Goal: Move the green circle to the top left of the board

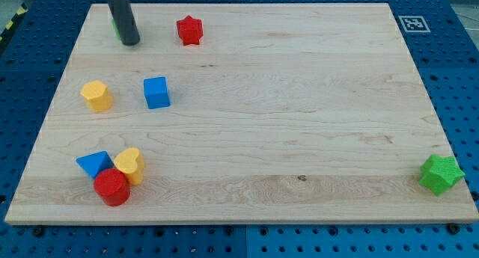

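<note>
- Green circle (115,25) is almost fully hidden behind my rod; only a thin green edge shows on the view's left side of it, so I cannot confirm its round shape.
- My tip (131,41) has no jaws to open or close and holds nothing; it is a plain rod that rests on the board (299,101), touching or just beside the green piece, near the top left corner.
- To my judgement the block is already about where it should be, so the main risk is one more push, which may slide it over the top board edge.
- Because the tip covers the block, I could also push off-centre, and the block would slip aside.
- Red star (190,30) is near, at the view's right of the tip; a wide sweep that way could knock it.
- Blue cube (156,92) and the yellow block (97,96) lie below the tip, well apart.
- Blocks look like smooth matte plastic; the board is pale wood with fine grain, so things probably slide easily.
- Far from the tip, a green star (441,173) sits at the bottom right corner.
</note>
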### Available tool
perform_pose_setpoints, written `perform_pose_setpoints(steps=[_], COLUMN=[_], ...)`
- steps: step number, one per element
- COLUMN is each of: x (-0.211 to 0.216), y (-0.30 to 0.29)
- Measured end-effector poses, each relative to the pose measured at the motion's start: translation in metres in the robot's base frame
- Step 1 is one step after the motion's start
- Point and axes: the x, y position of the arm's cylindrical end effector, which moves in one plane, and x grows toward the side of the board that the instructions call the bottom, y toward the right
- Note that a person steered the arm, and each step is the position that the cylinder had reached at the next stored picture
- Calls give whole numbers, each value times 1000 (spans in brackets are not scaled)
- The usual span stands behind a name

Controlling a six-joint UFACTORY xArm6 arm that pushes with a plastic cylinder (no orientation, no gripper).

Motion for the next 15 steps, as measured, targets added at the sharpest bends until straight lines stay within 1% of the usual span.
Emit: perform_pose_setpoints(steps=[1,3,5,6,7,8,10,11,12,14,15], x=[0,22,11,-11,-21,-21,-16,-16,-17,-40,-41], y=[-1,-17,-53,-51,-42,-15,1,46,61,45,22])
